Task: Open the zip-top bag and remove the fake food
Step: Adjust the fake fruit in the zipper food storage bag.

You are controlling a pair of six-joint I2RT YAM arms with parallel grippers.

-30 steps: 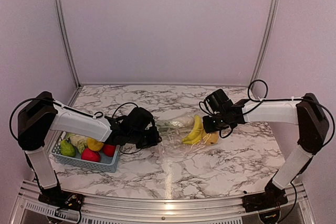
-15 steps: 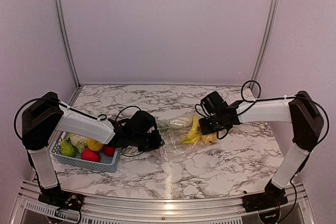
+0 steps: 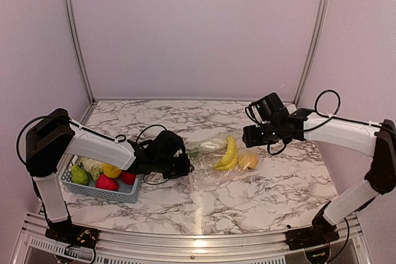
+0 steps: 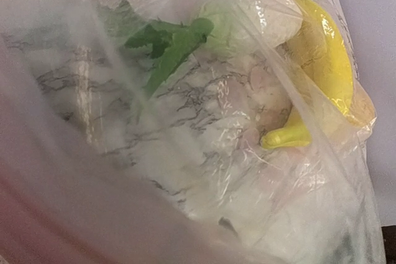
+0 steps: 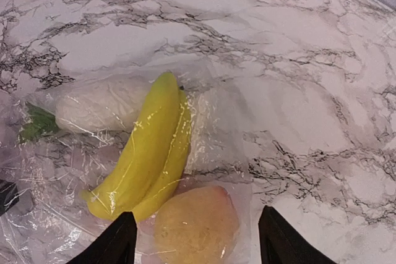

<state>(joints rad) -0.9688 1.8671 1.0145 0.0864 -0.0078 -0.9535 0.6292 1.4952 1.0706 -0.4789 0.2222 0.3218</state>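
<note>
The clear zip-top bag (image 3: 207, 168) lies crumpled on the marble, holding yellow bananas (image 3: 229, 153), a white radish with green leaves and a round yellow-orange fruit (image 3: 249, 161). My left gripper (image 3: 182, 166) sits at the bag's left edge, shut on the plastic; in the left wrist view the bag (image 4: 204, 153) drapes over the lens and hides the fingers, with the banana (image 4: 328, 60) and white radish seen through it. My right gripper (image 5: 198, 242) hovers open above the bag's right end. The round fruit (image 5: 195, 227) lies below its spread fingertips (image 5: 120, 239), the bananas (image 5: 154, 153) beside it.
A light blue basket (image 3: 117, 195) at the near left holds a green pear (image 3: 79, 175), red apples (image 3: 106, 183) and a yellow fruit (image 3: 112, 170). Metal rails and walls close off the back and sides of the marble table (image 3: 278, 190).
My right gripper has opened its jaws and risen above the bag. The food stays in the bag. The left arm has barely moved.
</note>
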